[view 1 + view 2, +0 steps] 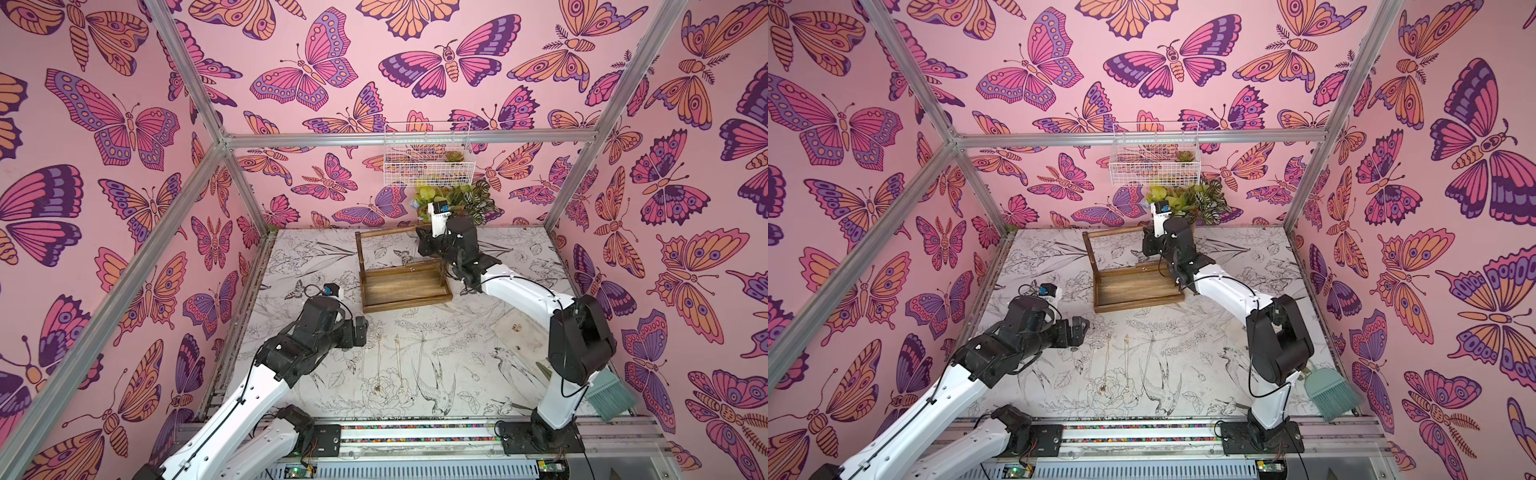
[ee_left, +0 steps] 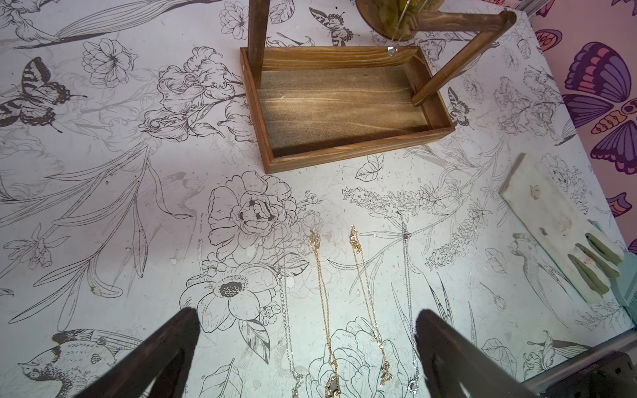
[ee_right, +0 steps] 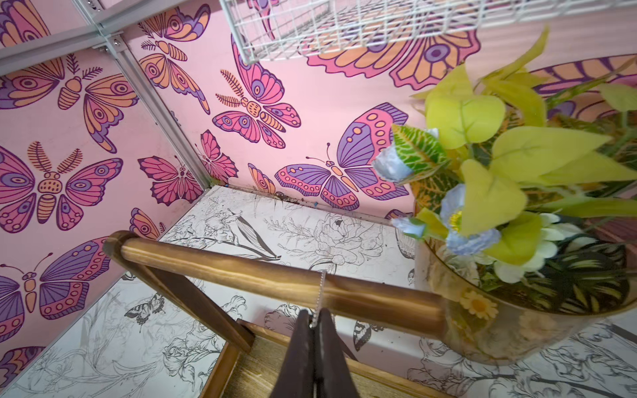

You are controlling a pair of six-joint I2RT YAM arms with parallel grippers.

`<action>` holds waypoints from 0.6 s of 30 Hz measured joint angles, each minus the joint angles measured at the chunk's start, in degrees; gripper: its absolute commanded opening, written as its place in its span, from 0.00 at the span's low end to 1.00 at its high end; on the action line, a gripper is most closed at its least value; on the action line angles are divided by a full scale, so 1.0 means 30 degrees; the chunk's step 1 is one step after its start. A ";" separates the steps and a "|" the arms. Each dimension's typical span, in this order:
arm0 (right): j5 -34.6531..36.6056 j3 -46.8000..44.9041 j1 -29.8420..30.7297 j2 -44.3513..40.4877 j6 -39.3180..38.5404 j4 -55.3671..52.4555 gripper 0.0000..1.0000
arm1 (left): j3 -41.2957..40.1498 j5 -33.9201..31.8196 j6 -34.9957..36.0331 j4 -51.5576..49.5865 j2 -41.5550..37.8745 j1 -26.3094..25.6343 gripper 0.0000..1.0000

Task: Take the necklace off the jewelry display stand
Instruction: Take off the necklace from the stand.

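The right gripper (image 3: pixel 314 320) is clenching the silver necklace (image 3: pixel 322 289), which is draping over the top bar of the jewelry display stand (image 3: pixel 241 267), near the back edge of the bench (image 1: pixel 291 257). The left gripper (image 2: pixel 307 315) is hovering, jaws spread, over seemingly four loose chains (image 2: pixel 322 293) near the front edge.

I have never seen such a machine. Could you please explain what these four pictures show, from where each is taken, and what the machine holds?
These are two robot arms, the left arm and the right arm, each ending in a claw. Two pictures come from one camera head high above, looking down on the table. The other two come from cameras on the wrists. On the table stands a wooden jewelry display stand; four necklaces lie flat in front of it. The right claw is shut on a silver necklace that hangs from the stand's top bar. The left claw is open, holding nothing, near the lying necklaces.
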 measured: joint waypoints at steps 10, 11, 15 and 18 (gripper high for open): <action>0.0058 -0.0758 -0.1297 -0.0954 -0.0073 -0.0663 0.00 | 0.0197 0.0000 -0.0007 0.0270 0.0692 -0.0197 1.00; 0.0058 -0.0801 -0.1428 -0.1013 -0.0080 -0.0707 0.00 | 0.0219 0.0000 0.0000 0.0328 0.0772 -0.0291 1.00; 0.0036 -0.0947 -0.1909 -0.1304 -0.0131 -0.0954 0.00 | 0.0393 -0.0007 0.0000 0.0568 0.1100 -0.0605 1.00; -0.0051 -0.0954 -0.2178 -0.1574 -0.0182 -0.1217 0.00 | 0.0539 -0.0015 0.0000 0.0794 0.1384 -0.0918 1.00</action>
